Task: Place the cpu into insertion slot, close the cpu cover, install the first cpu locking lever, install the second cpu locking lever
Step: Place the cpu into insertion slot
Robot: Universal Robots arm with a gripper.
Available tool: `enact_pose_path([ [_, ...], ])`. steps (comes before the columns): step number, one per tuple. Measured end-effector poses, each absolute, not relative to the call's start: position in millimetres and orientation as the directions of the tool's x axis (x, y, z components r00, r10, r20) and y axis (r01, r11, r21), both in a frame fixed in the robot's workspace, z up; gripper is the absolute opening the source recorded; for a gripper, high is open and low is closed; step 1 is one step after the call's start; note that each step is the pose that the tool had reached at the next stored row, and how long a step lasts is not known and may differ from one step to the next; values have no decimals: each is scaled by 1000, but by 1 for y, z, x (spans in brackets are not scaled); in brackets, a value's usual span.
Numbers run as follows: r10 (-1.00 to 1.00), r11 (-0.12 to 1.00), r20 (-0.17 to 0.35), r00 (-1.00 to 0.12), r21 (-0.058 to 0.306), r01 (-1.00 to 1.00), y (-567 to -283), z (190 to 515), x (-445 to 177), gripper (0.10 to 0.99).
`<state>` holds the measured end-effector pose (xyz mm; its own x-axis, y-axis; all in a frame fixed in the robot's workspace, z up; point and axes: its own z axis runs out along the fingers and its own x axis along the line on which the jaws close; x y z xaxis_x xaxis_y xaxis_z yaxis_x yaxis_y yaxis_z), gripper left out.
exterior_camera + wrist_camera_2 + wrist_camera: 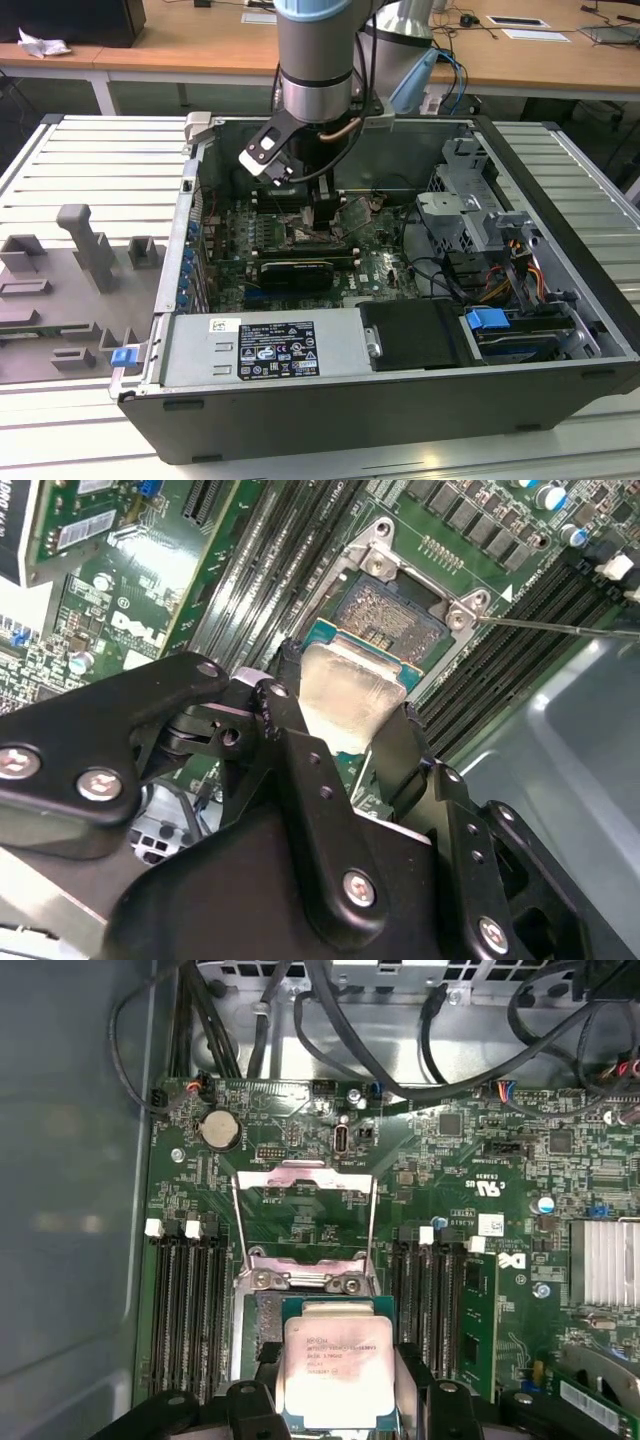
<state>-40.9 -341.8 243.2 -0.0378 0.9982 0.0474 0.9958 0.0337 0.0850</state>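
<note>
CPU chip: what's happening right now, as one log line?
gripper: shut on cpu | cpu: held over socket | cpu cover: open

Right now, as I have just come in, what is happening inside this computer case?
The robot arm reaches into the open computer case. Its gripper is shut on the cpu, gripping it by two opposite edges. The cpu is partly over the socket on the motherboard. The socket's contacts lie bare, so the cpu is not seated. The cpu cover is folded back open.
</note>
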Motion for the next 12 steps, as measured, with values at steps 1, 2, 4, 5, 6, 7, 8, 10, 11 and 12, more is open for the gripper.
enact_pose_path([
  [1,998,31,48,-35,85,996,-341,242,-41,525],
  [2,998,29,48,-33,85,996,-341,242,-42,525],
  [4,998,28,47,-32,85,996,-340,240,-42,525],
  [5,998,28,47,-32,85,996,-340,239,-42,525],
  [6,998,27,47,-31,85,996,-339,238,-42,525],
  [7,998,27,47,-31,85,996,-339,237,-42,525],
  [8,998,27,48,-31,85,996,-338,236,-42,525],
  [10,998,27,48,-31,85,996,-337,235,-42,525],
  [11,998,27,47,-31,85,996,-337,235,-42,525],
  [12,998,27,47,-31,85,996,-336,234,-42,525],
])
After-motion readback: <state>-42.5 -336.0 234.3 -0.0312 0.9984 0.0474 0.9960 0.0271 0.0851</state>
